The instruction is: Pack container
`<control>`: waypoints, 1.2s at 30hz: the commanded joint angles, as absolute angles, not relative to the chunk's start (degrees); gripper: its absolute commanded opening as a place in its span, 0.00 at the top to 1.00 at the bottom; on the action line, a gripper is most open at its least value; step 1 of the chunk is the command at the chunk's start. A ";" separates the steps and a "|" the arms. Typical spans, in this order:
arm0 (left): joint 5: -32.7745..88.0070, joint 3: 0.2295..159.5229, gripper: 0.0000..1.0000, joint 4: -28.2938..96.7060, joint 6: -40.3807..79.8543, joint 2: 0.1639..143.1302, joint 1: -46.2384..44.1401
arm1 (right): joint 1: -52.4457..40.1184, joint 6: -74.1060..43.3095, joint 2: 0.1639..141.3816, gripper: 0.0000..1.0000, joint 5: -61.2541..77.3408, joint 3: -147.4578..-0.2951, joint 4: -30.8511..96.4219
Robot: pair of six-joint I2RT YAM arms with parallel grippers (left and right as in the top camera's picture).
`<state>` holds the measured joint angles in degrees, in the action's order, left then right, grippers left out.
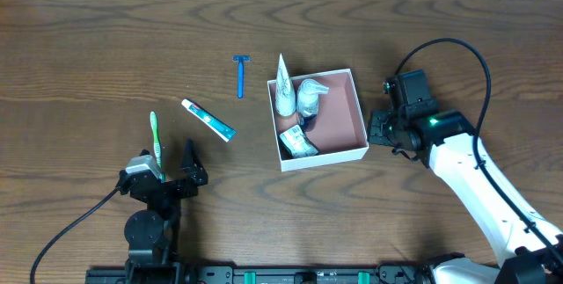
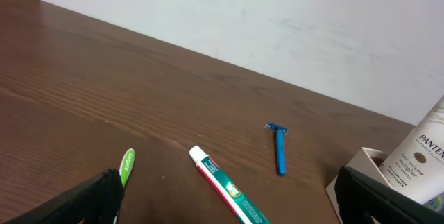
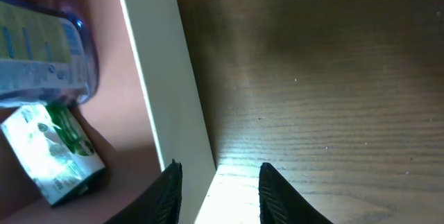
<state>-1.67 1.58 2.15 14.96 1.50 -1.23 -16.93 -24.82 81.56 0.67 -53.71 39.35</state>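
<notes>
The container point(image 1: 343, 112), square with white card walls and a smooth pinkish floor, sits mid-bench with bare wood grain around it. The right gripper point(image 3: 216, 182), part-spread, is just outside its right wall. The left gripper point(image 1: 171, 168) is spread wide near the bench's near-left edge.

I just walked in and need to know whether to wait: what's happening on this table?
Two robot arms are packing toiletries into the container. A white tube, a bottle and a small packet already lie inside. The blue razor, toothpaste and green toothbrush are on the table outside it. The left gripper is wide open by the toothbrush, holding nothing. The right gripper is just outside the container's right wall, jaws partly apart, holding nothing.
</notes>
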 commanded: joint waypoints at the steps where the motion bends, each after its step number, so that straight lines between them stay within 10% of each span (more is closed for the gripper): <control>1: -2.09 0.23 0.02 3.99 14.41 1.48 -1.04 | -16.58 -25.65 83.61 0.66 0.51 -51.37 39.13; 36: -2.09 0.23 0.02 3.99 14.41 1.48 -1.04 | -20.86 -27.83 84.33 0.69 7.01 -49.34 34.85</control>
